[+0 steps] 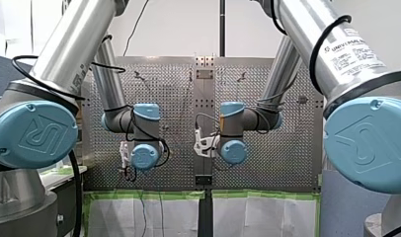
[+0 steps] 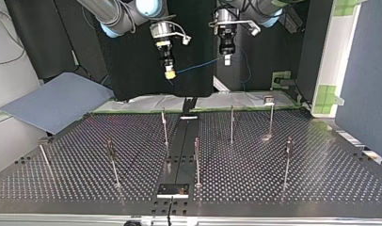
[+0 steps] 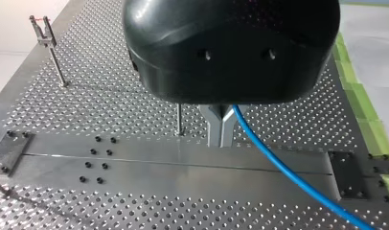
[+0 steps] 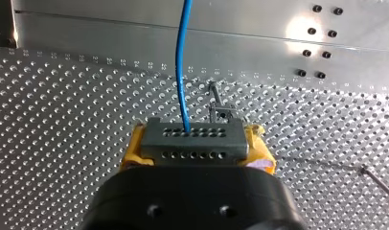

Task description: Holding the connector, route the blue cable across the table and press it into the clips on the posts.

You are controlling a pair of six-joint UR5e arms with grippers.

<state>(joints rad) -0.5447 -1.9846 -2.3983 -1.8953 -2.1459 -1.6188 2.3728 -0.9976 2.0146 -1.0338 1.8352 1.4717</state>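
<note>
In the top view both arms hang high over the table's far edge. My right gripper (image 2: 169, 73), with yellow pads, is at the view's left and my left gripper (image 2: 227, 59) at its right. The blue cable (image 2: 198, 66) spans the gap between them. The right wrist view shows my right gripper (image 4: 196, 154) shut on a grey connector (image 4: 192, 136), with the blue cable (image 4: 183, 57) leaving its front. In the left wrist view my left gripper (image 3: 221, 136) has its metal fingers shut on the blue cable (image 3: 279, 167). Several thin posts with clips (image 2: 164, 127) (image 2: 232, 123) stand below on the perforated table (image 2: 321, 179).
More posts (image 2: 196, 160) (image 2: 112, 160) (image 2: 287, 160) (image 2: 270, 115) stand across the table. One clip post (image 4: 219, 108) lies just ahead of the connector, another (image 3: 48, 48) far to the side of my left gripper. A blue-grey sheet (image 2: 57, 101) lies at the top view's left.
</note>
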